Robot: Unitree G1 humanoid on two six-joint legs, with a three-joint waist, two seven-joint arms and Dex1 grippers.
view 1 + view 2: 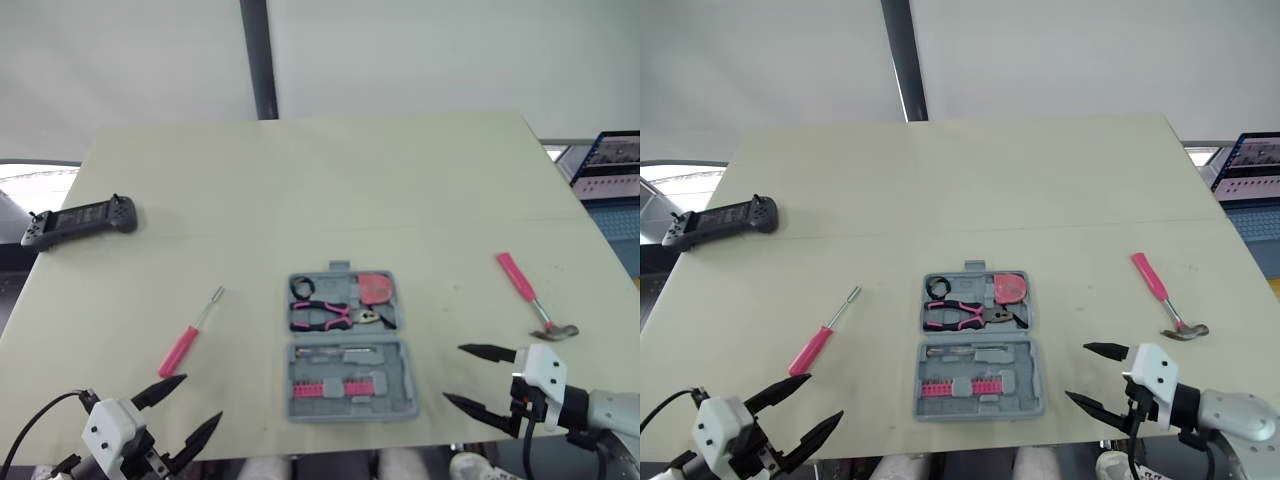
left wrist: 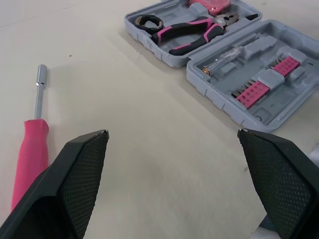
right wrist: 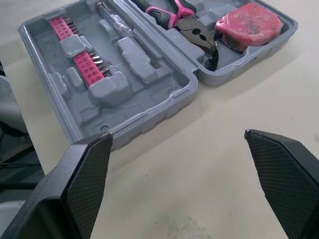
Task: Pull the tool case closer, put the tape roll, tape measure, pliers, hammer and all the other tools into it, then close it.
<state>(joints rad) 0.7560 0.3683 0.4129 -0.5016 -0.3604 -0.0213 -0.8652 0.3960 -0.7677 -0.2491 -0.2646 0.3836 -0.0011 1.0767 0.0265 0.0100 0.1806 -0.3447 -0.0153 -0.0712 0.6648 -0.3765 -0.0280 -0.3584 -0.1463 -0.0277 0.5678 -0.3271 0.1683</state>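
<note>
Cut by the picture's edge, past the pliers (image 2: 189,32): tape measure (image 2: 209,4). Half hidden behind a finger (image 2: 70,194) of the left gripper (image 2: 173,133): screwdriver (image 2: 30,154) handle. Too small to tell apart, near the pliers: pink bits (image 1: 325,387).

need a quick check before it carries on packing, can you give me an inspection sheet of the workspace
surface: pale table, bare apart from the items below
job's things: grey tool case open near the front edge, holding pliers, tape measure and tape roll; hammer lies outside to its right, pink-handled driver outside to its left
clutter: black handheld controller at the far left
grippers: left gripper and right gripper open, holding nothing, at the near edge either side of the case
cables: black cable looping to the left gripper
surroundings: dark pole behind the table, a lit screen at right
</note>
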